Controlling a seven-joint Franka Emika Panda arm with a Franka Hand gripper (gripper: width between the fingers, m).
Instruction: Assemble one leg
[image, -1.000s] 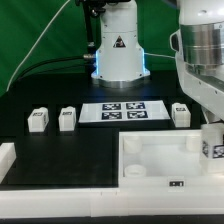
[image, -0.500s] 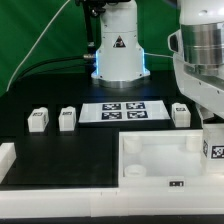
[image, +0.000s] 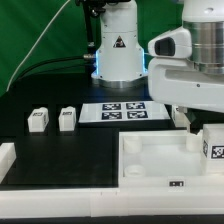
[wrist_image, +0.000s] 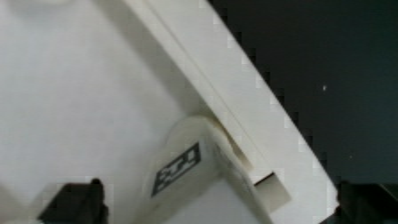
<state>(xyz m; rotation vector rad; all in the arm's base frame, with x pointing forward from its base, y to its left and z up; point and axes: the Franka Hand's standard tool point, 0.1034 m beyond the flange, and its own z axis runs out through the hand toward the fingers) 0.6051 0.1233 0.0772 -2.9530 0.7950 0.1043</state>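
Observation:
A white leg (image: 212, 145) with a tag stands at the near right corner of the large white panel (image: 160, 160), on the exterior view's right. In the wrist view this leg (wrist_image: 192, 168) sits against the panel's raised wall (wrist_image: 214, 80). My gripper (wrist_image: 217, 202) is open, its dark fingers (wrist_image: 75, 200) wide apart on either side of the leg and not touching it. Two more legs (image: 38, 119) (image: 67, 118) stand on the black table at the exterior view's left. My arm (image: 195, 60) hangs over the right side.
The marker board (image: 122, 111) lies flat at the table's middle back. The robot's base (image: 118, 50) stands behind it. A white ledge (image: 8, 158) runs along the front left. A white cable hangs at the back left.
My arm is still over the exterior view's right and now partly covers the leg that stood behind the panel. The leg at the panel's corner stays in place.

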